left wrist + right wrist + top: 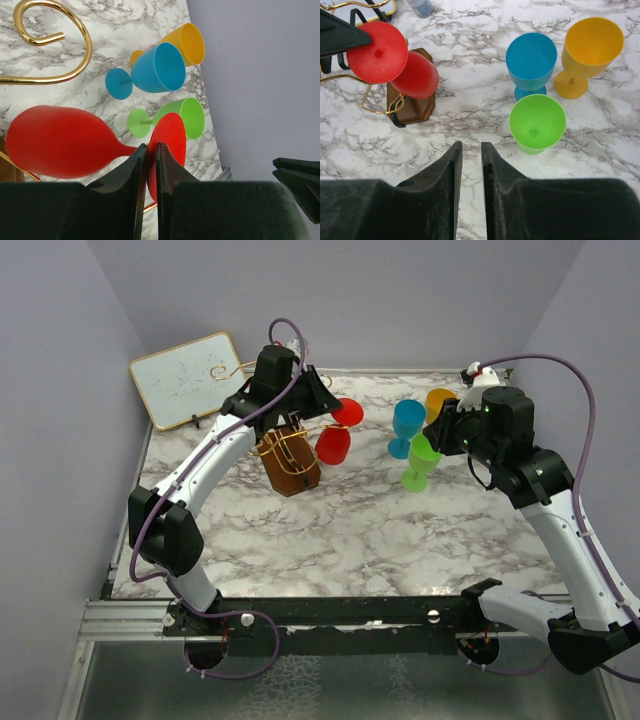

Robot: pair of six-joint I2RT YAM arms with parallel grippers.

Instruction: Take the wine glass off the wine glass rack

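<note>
On the far left of the marble table (350, 530), the wine glass rack (290, 462) stands on its brown wooden block, and the red wine glass (334, 443) hangs from it upside down, bowl low and foot uppermost. In the left wrist view the left gripper (148, 150) is seen closed on the foot, pinched at its edge, with a curled gold arm (40, 79) of the rack close by. The right gripper (471, 147) is held above the table with its fingers slightly parted and nothing between them.

The step in hand is judged to be the withdrawal of the glass. It would best be done by sliding the foot along the wire toward the open end of the hook before any lift is made, since a straight pull would likely catch the foot and drag or tip the light rack. The pinch should be kept firm so the smooth foot is not allowed to rotate. A path to the near side is advised, as the blue glass (531, 60), green glass (537, 122) and orange glass (592, 45) stand upright to the right.
</note>
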